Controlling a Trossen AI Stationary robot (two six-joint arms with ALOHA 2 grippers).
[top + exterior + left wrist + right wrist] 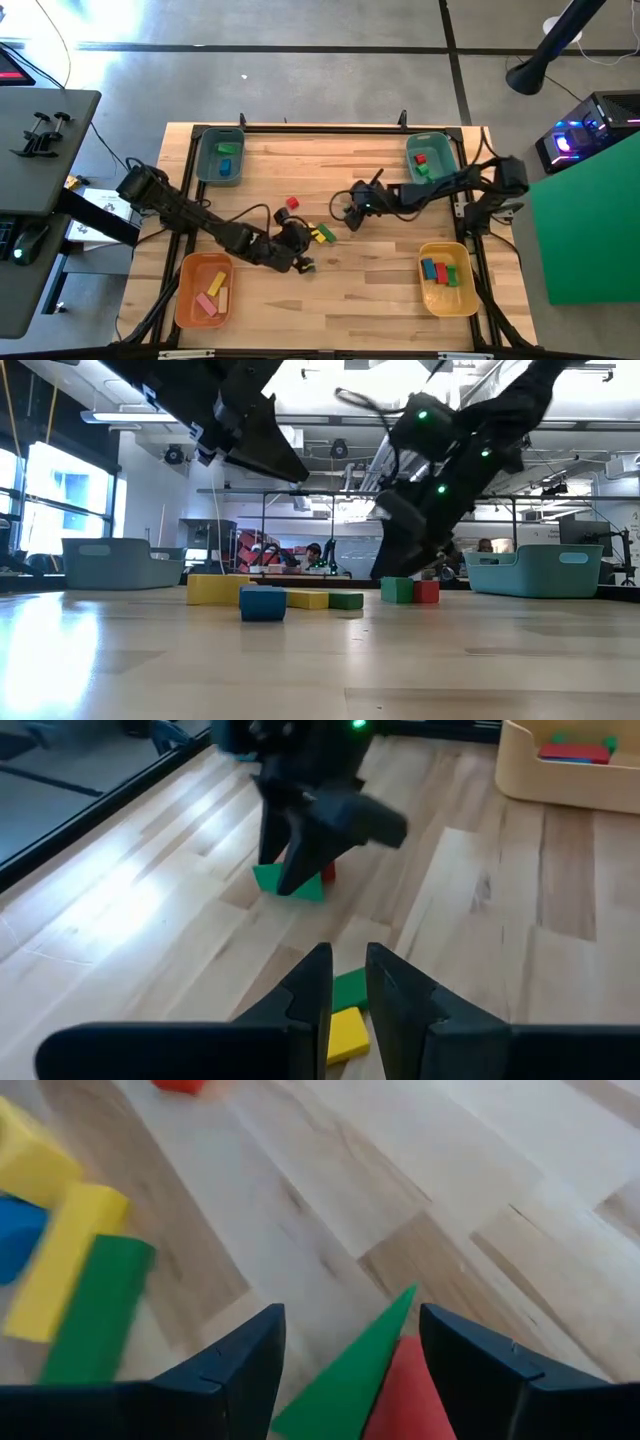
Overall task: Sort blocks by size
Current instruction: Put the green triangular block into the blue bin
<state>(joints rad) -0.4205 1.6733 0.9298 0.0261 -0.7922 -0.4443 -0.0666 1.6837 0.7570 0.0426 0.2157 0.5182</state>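
Loose blocks lie mid-table: a red block [292, 202], a yellow bar [318, 238] beside a green bar [327, 232], and a blue block [262, 604]. My right gripper [350, 1345] is open, low over the table, with its fingers on either side of a green block [345, 1375] and a red block [410, 1390] that sit side by side on the wood [397, 590]. My left gripper [348, 982] hovers above the yellow bar [345, 1032] and green bar [350, 988]. It is empty, with only a narrow gap between its fingers.
There is a teal bin [203, 160] at the far left and another teal bin [452, 150] at the far right. An orange bin [183, 290] is at the near left and a yellow bin [425, 290] at the near right. Each bin holds blocks. The two grippers are close together mid-table.
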